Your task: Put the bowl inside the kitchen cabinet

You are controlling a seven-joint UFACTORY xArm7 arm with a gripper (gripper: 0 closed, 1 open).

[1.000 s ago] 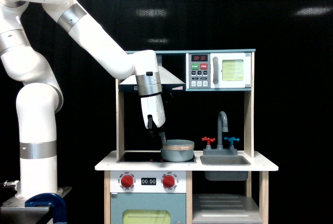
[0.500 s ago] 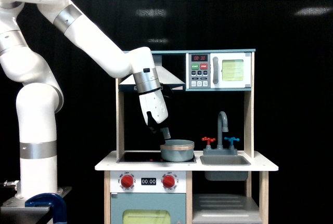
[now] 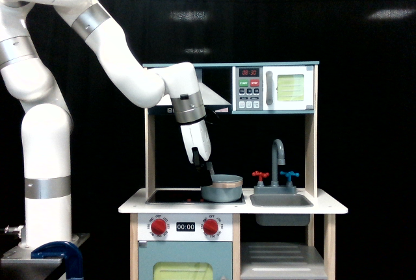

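From the exterior view's left, I see my white arm [image 3: 110, 46] reach down over the toy kitchen, its hand [image 3: 207, 175] at the near-left rim of the bowl [image 3: 221, 188]; I cannot tell whether the fingers are spread or pinching. The bowl sits upright on the surface [image 3: 325, 207] over the hob, just beside the sink basin [image 3: 281, 201]. The kitchen cabinet [image 3: 281, 254] lies below the sink at lower right.

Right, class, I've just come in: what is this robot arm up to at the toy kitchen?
A white robot arm reaches down over the toy kitchen's stovetop. Its gripper is at the rim of the grey-blue bowl, on the exterior view's left side; whether it has closed on the rim cannot be told. The bowl sits on the counter beside the sink. The kitchen cabinet below the sink holds no bowl yet.
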